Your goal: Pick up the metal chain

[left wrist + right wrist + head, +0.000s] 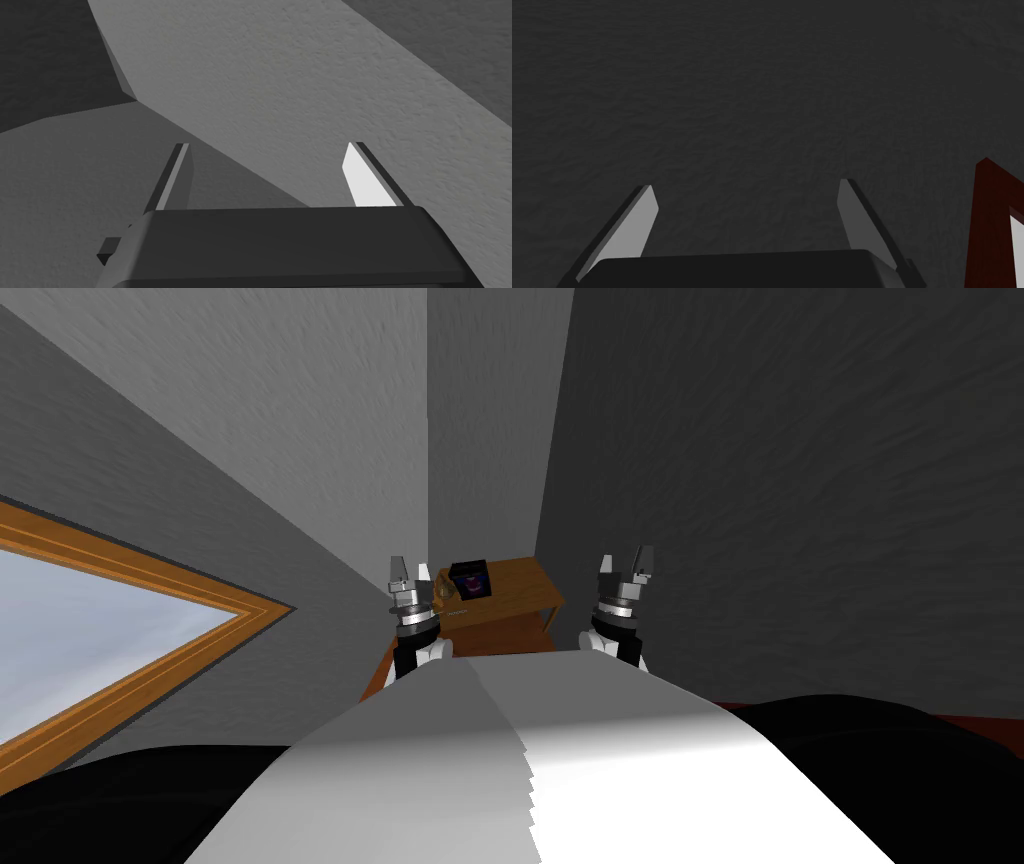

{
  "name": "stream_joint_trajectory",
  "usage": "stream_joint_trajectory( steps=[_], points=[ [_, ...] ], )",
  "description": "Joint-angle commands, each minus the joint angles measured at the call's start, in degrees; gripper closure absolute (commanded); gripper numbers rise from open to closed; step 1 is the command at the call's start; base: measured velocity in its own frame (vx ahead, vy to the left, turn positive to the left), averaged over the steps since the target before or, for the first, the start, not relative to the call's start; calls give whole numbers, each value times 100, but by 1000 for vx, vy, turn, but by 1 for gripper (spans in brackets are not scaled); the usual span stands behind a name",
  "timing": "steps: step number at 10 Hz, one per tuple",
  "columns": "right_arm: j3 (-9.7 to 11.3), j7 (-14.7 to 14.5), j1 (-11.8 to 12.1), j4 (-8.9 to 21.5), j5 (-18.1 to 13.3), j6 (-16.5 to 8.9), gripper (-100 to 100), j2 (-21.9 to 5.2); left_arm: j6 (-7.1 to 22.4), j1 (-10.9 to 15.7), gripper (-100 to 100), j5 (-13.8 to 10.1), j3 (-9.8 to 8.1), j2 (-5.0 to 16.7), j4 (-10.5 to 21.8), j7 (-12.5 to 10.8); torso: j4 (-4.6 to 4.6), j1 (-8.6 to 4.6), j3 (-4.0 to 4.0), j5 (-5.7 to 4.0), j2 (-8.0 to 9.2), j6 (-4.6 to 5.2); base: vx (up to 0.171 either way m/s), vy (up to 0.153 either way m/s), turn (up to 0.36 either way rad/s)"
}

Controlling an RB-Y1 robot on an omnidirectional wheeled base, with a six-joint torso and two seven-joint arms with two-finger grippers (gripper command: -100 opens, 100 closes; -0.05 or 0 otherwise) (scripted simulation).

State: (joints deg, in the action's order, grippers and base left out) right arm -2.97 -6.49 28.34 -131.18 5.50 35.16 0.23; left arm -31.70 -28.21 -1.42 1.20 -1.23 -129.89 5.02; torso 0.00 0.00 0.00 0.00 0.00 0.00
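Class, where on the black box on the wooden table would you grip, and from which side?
Probably its two opposite side faces, from above: the black box is a small cube resting flat on the wooden table, its top free and sides flat and parallel.

- A small brown wooden table (505,598) stands in a corner of the room.
- 2 grey, rough-textured walls meet right behind the table: the left wall (300,408) is lit paler, and the right wall (800,488) lies in deep shade.
- A small dark box (469,580) with a purple glow sits at the back of the table's top.
- A window (90,628) with an orange-brown wooden frame is set well to the table's left, and pale grey-blue shows through it.
- A strip of dark red-brown floor (960,723) shows to the table's right, at the foot of the shaded wall.
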Motion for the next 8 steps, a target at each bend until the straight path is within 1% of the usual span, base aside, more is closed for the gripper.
stream_joint_trajectory(
  steps=[1, 3, 6, 7, 8],
  points=[
    [0, 0, 0, 0, 0, 0, 0, 0, 94, 53, -100, -19, -40, 194, 78, -34, 0, 0, 0, 0, 0, 0, 0, -15, -3],
    [0, 0, 0, 0, 0, 0, 0, 0, 317, 181, -100, -63, -131, 476, 264, -116, 0, -10, -1, -2, -2, 0, 6, -42, -5],
    [1, 0, 0, 0, 0, 0, 0, 1, 862, 495, -100, -165, -345, 845, 720, -314, -2, -20, -4, -4, -6, 0, 12, -65, -14],
    [1, 0, 0, 0, 0, 0, 0, 1, 863, 495, -100, -165, -345, 845, 720, -314, -2, -24, -5, -5, -8, 1, 10, -52, -2],
    [0, 0, 0, 0, 0, 0, 0, 0, 1085, 628, -100, -205, -432, 944, 914, -397, -1, -20, -4, -5, -6, 0, -3, -43, -12]
  ],
)
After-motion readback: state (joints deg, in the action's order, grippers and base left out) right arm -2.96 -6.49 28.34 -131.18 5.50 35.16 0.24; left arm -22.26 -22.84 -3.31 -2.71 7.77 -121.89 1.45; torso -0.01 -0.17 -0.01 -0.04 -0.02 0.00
